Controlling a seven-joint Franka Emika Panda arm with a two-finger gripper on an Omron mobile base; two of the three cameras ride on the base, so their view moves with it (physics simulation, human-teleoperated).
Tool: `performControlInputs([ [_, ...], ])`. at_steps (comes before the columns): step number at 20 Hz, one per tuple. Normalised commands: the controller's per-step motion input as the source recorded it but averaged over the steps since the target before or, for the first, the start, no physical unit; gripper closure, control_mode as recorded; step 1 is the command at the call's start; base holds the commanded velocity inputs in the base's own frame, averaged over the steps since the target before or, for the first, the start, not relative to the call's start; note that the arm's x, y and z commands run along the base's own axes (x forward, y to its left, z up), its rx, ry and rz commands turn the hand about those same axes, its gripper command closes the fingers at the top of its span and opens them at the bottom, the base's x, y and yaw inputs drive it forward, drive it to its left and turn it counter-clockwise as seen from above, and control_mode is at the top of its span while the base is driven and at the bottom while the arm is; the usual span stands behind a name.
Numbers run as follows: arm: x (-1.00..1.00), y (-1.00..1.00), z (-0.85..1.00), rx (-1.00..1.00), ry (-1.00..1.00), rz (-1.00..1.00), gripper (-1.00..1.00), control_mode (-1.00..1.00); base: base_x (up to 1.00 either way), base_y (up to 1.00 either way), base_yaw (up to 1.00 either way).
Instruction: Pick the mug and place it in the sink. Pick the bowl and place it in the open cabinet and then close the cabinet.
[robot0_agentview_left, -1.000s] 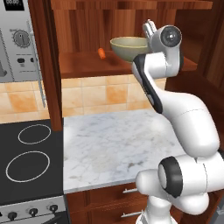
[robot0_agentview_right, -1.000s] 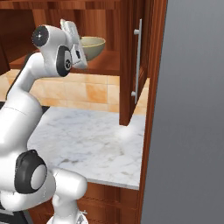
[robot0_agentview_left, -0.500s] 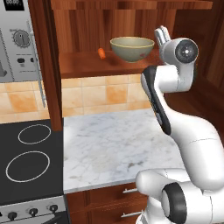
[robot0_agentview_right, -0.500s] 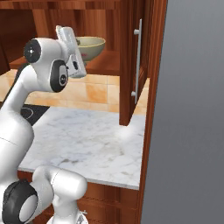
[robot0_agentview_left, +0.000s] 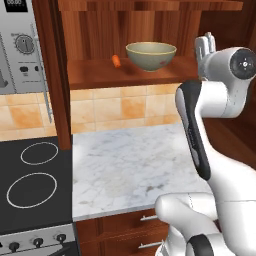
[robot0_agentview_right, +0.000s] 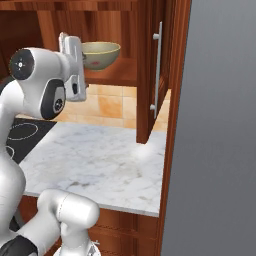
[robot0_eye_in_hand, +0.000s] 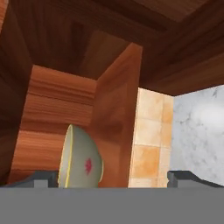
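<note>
As you scan the left base view from its left edge, you first meet a grey oven panel (robot0_agentview_left: 17, 47) with dials, set above a black stovetop (robot0_agentview_left: 32, 187) marked with two white rings. Beside the stovetop lies a white marble counter (robot0_agentview_left: 130, 167), backed by tan and orange tiles (robot0_agentview_left: 122, 107). Above the tiles is the cabinet (robot0_agentview_left: 125, 30), reddish-brown wood, with its inside open to you. On its lower shelf sits the bowl (robot0_agentview_left: 150, 55), upright, olive-tan with a paler rim and a small reddish mark on its side. Just left of the bowl rests a small orange object (robot0_agentview_left: 116, 61), too small for you to identify. To the right of the bowl, apart from it, the gripper (robot0_agentview_left: 205, 46) points forward at the end of the white arm, level with the shelf.

From the right base view, the gripper (robot0_agentview_right: 70, 47) stands in front of the bowl (robot0_agentview_right: 101, 54), hiding its left side. Further right, the cabinet door (robot0_agentview_right: 155, 70) hangs open, edge toward you, with a vertical silver handle (robot0_agentview_right: 158, 67). A flat grey wall (robot0_agentview_right: 220, 125) takes up the right side.

Through the hand view, rolled sideways, the bowl (robot0_eye_in_hand: 81, 162) appears on its side near the left fingertip. The two fingertips (robot0_eye_in_hand: 43, 177) sit far apart with nothing between them, so the gripper is spread and holds nothing.
</note>
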Motion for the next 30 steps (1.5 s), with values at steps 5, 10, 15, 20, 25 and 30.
performControlInputs([
  [5,-0.66,-0.02,-0.12,0.12,0.18,0.0,-1.0,-1.0,0.0,0.0,0.0],
  [10,-0.87,-0.01,-0.01,0.0,-0.03,0.0,-1.0,-1.0,0.0,0.0,0.0],
  [15,-0.82,-0.06,-0.42,0.0,-0.17,0.0,-1.0,-1.0,0.0,0.0,0.0],
  [20,-0.47,-0.02,-0.25,0.0,-0.1,0.0,-1.0,-1.0,0.0,0.0,0.0],
  [25,-0.25,-0.07,-0.05,0.0,-0.06,0.0,-1.0,-1.0,0.0,0.0,0.0],
  [30,-0.32,-0.22,0.01,0.0,-0.17,-0.01,-1.0,-1.0,0.0,0.0,0.0],
])
